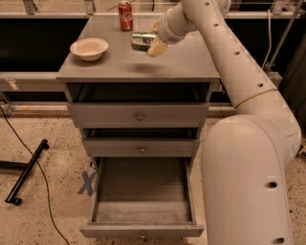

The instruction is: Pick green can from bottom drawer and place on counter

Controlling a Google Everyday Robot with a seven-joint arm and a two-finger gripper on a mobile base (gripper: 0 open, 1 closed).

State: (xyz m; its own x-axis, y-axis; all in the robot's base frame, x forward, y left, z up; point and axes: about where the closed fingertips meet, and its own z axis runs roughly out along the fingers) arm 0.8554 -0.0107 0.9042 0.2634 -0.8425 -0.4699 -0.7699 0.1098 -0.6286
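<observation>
The green can (141, 40) lies on its side in my gripper (154, 42), a little above the middle of the counter (181, 62). The gripper is letting go of the can, with pale fingers (157, 48) on its right end. My white arm reaches in from the right over the counter. The bottom drawer (141, 232) is pulled out and its inside is bare.
A red cola can (125, 9) stands at the back of the counter. A white bowl (89, 48) sits on the counter's left side. The two upper drawers (138, 116) are slightly open. A black bar and cable (26, 171) lie on the floor at left, near a blue X mark (87, 183).
</observation>
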